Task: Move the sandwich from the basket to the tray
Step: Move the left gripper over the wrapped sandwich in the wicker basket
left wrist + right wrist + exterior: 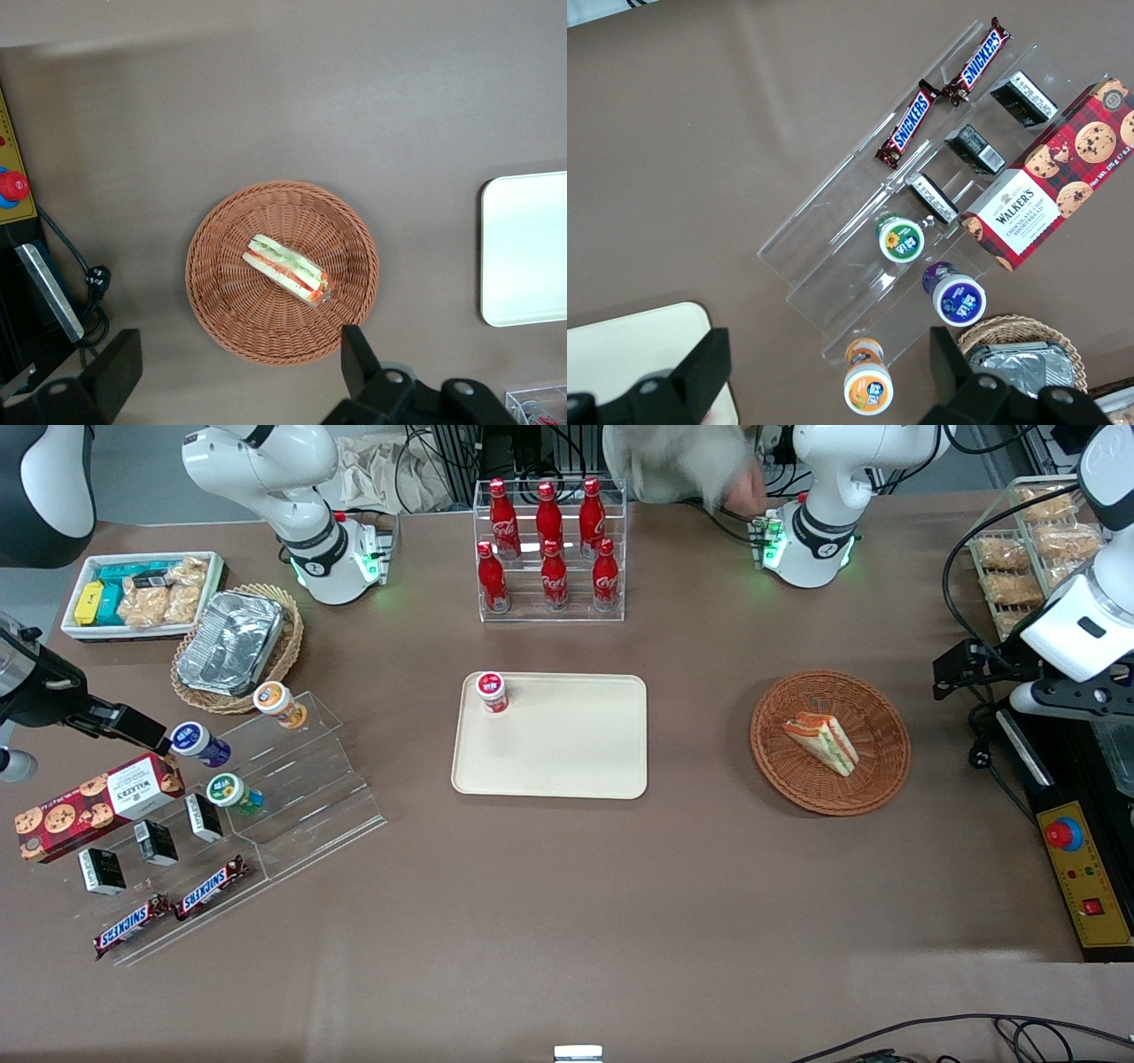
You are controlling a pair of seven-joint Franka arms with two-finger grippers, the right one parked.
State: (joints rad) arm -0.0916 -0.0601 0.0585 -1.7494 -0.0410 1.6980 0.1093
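Observation:
The sandwich [824, 742] [289, 269], a pale wedge with orange and green layers, lies in the round reddish-brown wicker basket [780, 779] [221, 301] toward the working arm's end of the table. My gripper [239, 367] hangs open high above the table, just off the basket's rim, with nothing between its black fingers [359, 354]. The cream tray [567, 771] [532, 257] lies flat at the table's middle, beside the basket. A small red-lidded cup [491, 691] stands on one corner of the tray.
A rack of red cola bottles [549, 549] stands farther back than the tray. Bagged pastries [1028, 558] and a yellow control box [1085, 877] sit at the working arm's end. An acrylic snack stand [292, 779], a foil-lined tan basket [235, 642] and a white bin [142, 593] are toward the parked arm's end.

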